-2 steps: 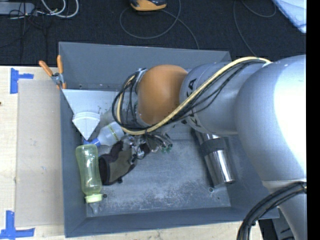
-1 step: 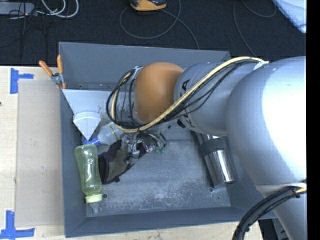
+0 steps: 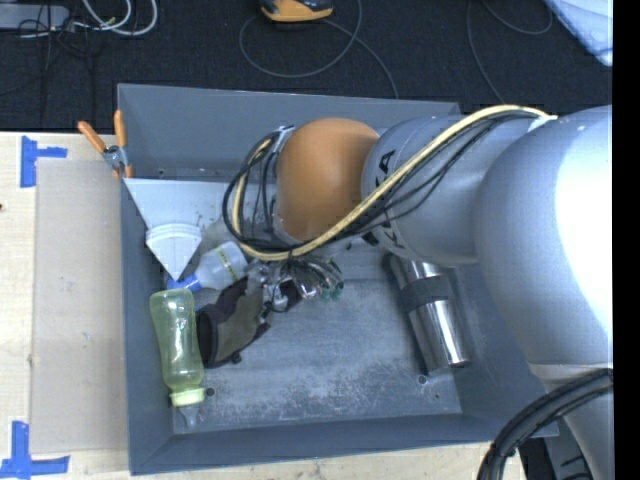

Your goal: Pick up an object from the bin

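Observation:
My gripper pokes out from under the arm near the middle of the bin, low over the floor. Its tip is at the upper right edge of a dark crumpled cloth that lies left of centre. Just right of the gripper sits a small shiny thing with green on it. A clear plastic bottle with a blue cap lies to the upper left of the gripper, partly under the arm's cables.
A pale green plastic bottle lies along the left wall. A white funnel-like cup rests on a white sheet in the back left corner. A steel cylinder flask lies at the right. The arm covers the bin's back middle.

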You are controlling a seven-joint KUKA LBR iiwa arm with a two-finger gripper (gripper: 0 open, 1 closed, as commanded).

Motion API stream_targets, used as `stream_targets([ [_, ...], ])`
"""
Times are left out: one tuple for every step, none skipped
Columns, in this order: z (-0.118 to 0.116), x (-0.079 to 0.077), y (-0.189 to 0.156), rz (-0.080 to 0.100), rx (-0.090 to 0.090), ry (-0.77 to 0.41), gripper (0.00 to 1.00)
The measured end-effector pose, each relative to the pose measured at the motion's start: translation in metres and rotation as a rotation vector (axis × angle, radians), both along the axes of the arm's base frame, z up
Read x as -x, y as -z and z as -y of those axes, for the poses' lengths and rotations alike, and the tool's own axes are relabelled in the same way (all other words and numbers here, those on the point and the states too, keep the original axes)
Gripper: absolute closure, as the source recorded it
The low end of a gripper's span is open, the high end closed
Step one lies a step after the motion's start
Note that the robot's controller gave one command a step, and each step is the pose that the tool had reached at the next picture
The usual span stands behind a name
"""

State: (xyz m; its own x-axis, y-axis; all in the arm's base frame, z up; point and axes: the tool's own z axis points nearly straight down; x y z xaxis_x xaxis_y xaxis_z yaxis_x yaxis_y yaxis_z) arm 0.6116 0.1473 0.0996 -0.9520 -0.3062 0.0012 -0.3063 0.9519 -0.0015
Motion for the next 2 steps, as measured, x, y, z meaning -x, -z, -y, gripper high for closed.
stream_targets([
  [0.0,-0.002,-0.003,0.0,0.0,0.003,1.0],
  [-0.007,-0.002,0.014,-0.001,0.002,-0.141,1.0],
])
